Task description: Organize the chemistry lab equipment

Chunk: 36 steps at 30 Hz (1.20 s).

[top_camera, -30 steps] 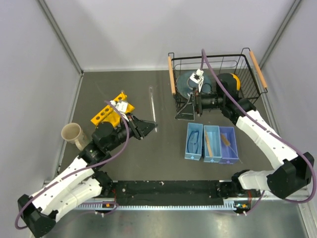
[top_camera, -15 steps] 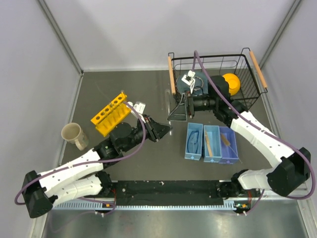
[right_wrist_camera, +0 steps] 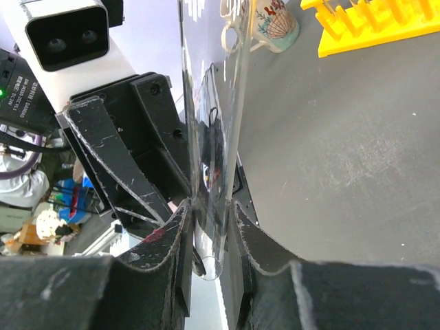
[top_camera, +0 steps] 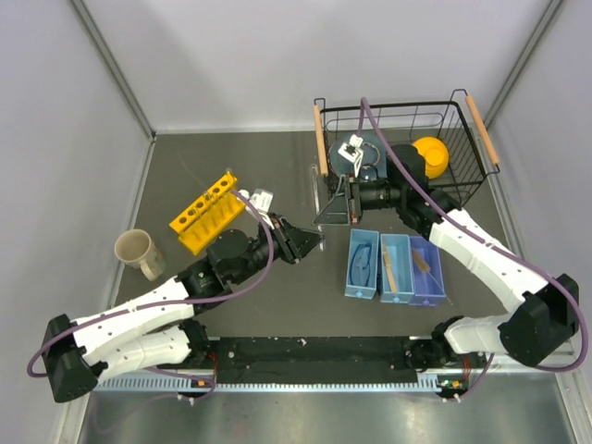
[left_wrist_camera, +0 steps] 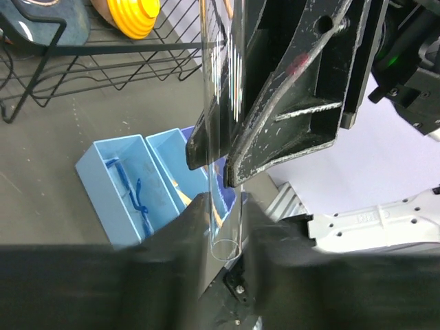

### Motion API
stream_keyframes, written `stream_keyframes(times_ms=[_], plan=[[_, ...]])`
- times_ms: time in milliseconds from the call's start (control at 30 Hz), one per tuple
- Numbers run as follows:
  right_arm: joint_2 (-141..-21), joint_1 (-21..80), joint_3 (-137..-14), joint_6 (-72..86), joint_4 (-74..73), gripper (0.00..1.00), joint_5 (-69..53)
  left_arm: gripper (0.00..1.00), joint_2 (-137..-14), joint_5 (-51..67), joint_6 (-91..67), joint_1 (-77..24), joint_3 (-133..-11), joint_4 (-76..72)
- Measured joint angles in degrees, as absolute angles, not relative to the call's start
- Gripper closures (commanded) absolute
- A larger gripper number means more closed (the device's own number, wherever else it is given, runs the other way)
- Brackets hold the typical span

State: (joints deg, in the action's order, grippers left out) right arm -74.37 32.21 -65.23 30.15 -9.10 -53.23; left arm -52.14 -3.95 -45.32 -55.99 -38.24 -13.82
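Note:
A thin clear glass tube (left_wrist_camera: 221, 103) hangs in mid-air between both grippers over the middle of the table. My right gripper (right_wrist_camera: 210, 206) is shut on the tube (right_wrist_camera: 213, 103), its pads pressed against the glass. My left gripper (left_wrist_camera: 225, 206) stands round the same tube's open end, its jaws slightly wider than the glass. In the top view the left gripper (top_camera: 310, 242) and right gripper (top_camera: 324, 215) meet tip to tip. The yellow rack (top_camera: 205, 211) lies at the left. Blue-rimmed safety glasses (top_camera: 363, 262) lie in the left blue bin, the wooden clamp (top_camera: 390, 268) in the middle one.
Three blue bins (top_camera: 426, 277) stand side by side right of centre. A black wire basket (top_camera: 398, 104) at the back right holds a yellow object (top_camera: 430, 153) and a dark round one (top_camera: 356, 153). A beige mug (top_camera: 137, 250) stands at the left.
The left arm carried the tube right while the right arm came left to meet it. The right jaws have closed on the tube and the left jaws have widened a little.

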Motion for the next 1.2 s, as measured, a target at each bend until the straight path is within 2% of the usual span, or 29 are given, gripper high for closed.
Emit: stream_keyframes(times_ms=[67,100,133,200,333,433,567,667,900,1200], plan=[[-74.3,32.2,-65.2,29.8,-9.2,0.93,-53.4,0.37,-52.1,-3.9,-45.5,-56.0,-38.7,-13.0],[-74.3,32.2,-65.2,29.3,-9.4,0.93,-53.4,0.21,-52.0,-3.9,-44.9,-56.0,-38.9,-12.6],[-74.3,32.2,-65.2,28.7,-9.6,0.93,-53.4,0.11,-51.6,-3.9,-44.8,-56.0,-39.2,-11.8],[-74.0,32.2,-65.2,26.9,-10.7,0.93,-53.2,0.01,-49.3,-4.2,-44.1,-56.0,-39.2,-10.1],[-72.0,32.2,-63.9,22.5,-13.1,0.94,-52.5,0.01,-43.0,-5.0,-41.8,-55.2,-41.5,-2.7],[-70.3,32.2,-62.7,19.0,-14.9,0.94,-52.2,0.01,-42.3,-3.1,-40.0,-51.2,-49.2,5.6],[-69.0,32.8,-62.2,14.4,-17.7,0.94,-52.1,0.01,-46.2,6.4,-39.4,-41.6,-59.4,11.9],[-68.3,33.0,-61.7,11.9,-18.9,0.94,-52.2,0.01,-48.8,14.3,-39.3,-36.8,-62.4,13.9],[-68.0,33.3,-61.1,8.8,-21.0,0.94,-53.3,0.01,-55.8,26.2,-37.8,-35.0,-66.1,19.4],[-67.9,33.3,-60.4,7.2,-21.7,0.94,-55.8,0.01,-58.1,29.1,-33.7,-34.7,-68.6,24.5]])
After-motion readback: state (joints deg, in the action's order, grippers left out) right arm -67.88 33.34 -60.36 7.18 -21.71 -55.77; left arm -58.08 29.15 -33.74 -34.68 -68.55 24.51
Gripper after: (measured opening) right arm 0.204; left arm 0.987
